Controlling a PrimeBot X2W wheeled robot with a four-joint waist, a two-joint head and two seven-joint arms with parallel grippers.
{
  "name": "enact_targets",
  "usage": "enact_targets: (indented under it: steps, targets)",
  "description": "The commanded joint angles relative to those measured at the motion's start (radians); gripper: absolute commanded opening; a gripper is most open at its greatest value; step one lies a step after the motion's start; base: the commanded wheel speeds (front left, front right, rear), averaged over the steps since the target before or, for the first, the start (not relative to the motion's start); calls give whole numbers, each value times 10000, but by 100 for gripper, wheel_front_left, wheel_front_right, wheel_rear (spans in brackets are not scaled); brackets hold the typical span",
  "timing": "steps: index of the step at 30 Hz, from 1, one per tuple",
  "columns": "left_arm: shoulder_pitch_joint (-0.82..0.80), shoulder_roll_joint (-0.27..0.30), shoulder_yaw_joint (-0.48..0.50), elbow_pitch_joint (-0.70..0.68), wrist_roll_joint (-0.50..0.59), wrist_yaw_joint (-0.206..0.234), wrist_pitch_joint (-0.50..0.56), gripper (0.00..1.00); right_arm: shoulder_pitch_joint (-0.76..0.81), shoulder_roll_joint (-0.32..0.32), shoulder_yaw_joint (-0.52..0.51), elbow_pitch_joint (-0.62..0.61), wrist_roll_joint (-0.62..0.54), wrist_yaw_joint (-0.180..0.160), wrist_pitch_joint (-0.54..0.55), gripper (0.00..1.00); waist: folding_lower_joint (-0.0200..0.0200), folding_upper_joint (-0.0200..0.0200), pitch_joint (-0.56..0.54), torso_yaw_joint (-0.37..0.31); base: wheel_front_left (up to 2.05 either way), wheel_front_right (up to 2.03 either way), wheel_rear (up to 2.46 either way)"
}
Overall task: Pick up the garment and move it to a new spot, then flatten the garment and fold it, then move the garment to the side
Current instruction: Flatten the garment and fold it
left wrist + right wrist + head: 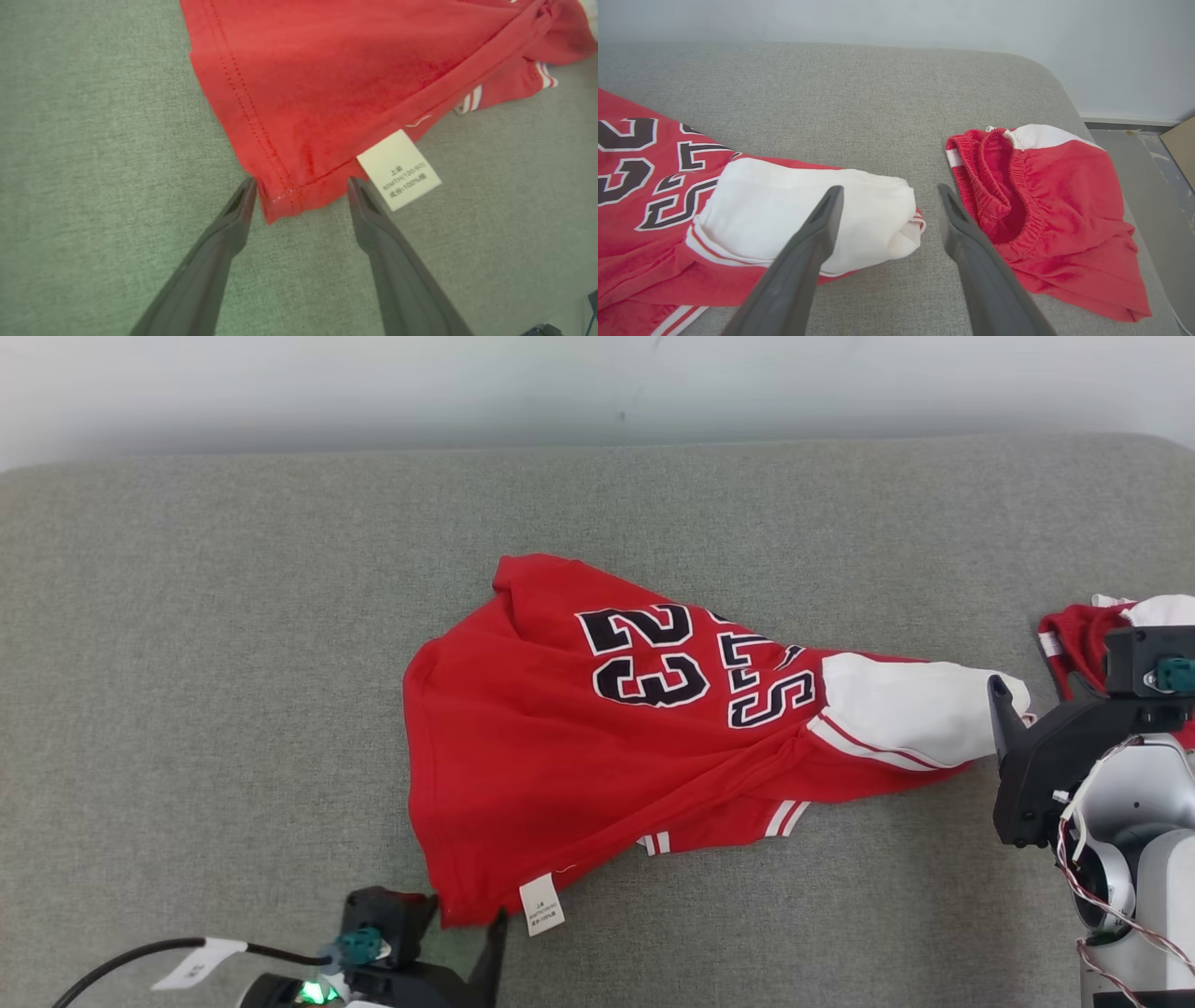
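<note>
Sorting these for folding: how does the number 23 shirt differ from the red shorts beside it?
The shirt bears a black 23 and lettering; the shorts show no print, but a gathered elastic waistband. The shirt lies spread out; the shorts are bunched in a heap. Both are red with white parts.

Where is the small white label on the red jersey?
In the head view the label sits at the jersey's near hem corner, bottom centre-left, just beside the left tool.
</note>
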Motion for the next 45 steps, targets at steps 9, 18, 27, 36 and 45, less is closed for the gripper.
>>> enact_targets:
  steps: [9,18,27,36,45]
  targets:
    - [201,-30,-194,-663,-66,166,338,89,142,90,-49,-97,-19,-25,65,100,-1,-1,-18,45,0,0,0]
    - [284,74,-113,-684,-103,322,395,59,224,134,-17,-146,6,-25,152,100,-1,-1,-3,48,0,0,0]
    - [344,24,-243,-686,-201,266,520,32,241,144,-14,-122,14,-25,202,100,-1,-1,-10,27,0,0,0]
    - [94,33,-206,-478,-61,346,399,12,301,178,-27,-151,-2,-25,281,100,-1,-1,-20,-2,0,0,0]
    - [167,-38,-44,-241,-112,449,49,0,218,68,-6,39,79,-25,427,100,-1,-1,-150,-48,0,0,0]
